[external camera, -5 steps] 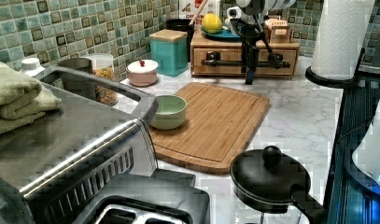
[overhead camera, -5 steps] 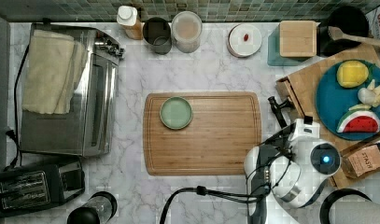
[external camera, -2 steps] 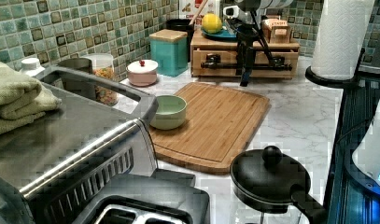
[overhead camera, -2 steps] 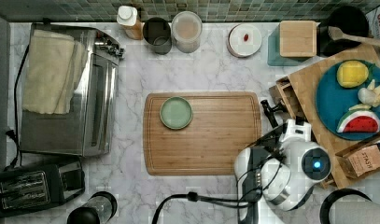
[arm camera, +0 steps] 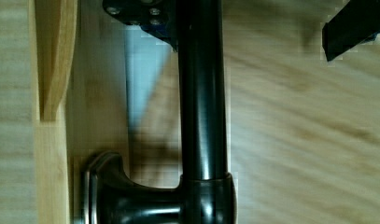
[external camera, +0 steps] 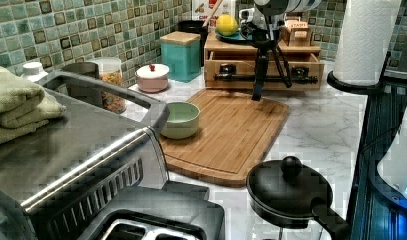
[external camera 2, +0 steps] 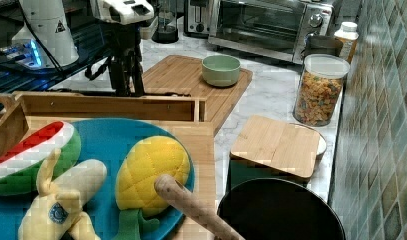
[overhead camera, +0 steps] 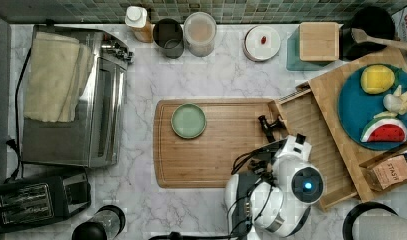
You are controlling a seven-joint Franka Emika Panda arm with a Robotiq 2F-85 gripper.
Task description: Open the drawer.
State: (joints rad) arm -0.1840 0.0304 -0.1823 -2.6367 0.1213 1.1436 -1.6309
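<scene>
The drawer (overhead camera: 311, 130) stands pulled out of the small bamboo cabinet, its striped plank bottom showing in the top view. Its front (external camera: 241, 62) carries a long black bar handle (external camera: 273, 78), and its rim (external camera 2: 91, 107) shows in the right view. My gripper (overhead camera: 271, 127) hangs at the handle over the cutting board's edge, near the middle of the drawer's front. In the wrist view the handle (arm camera: 201, 93) runs between my fingers (arm camera: 353, 25). One finger rests against the bar and the other stands well off it, so the gripper (arm camera: 246, 16) is open.
A wooden cutting board (overhead camera: 216, 145) with a green bowl (overhead camera: 188, 120) lies right before the drawer. A blue plate (overhead camera: 358, 117) of toy food sits on the cabinet top. A toaster oven (overhead camera: 71, 95), a teal canister (overhead camera: 316, 42), a black pot lid (external camera: 288, 192) and a paper towel roll (external camera: 366, 40) stand around.
The drawer has slid out toward the cutting board. My gripper moved with the handle to the top view's left and a little down.
</scene>
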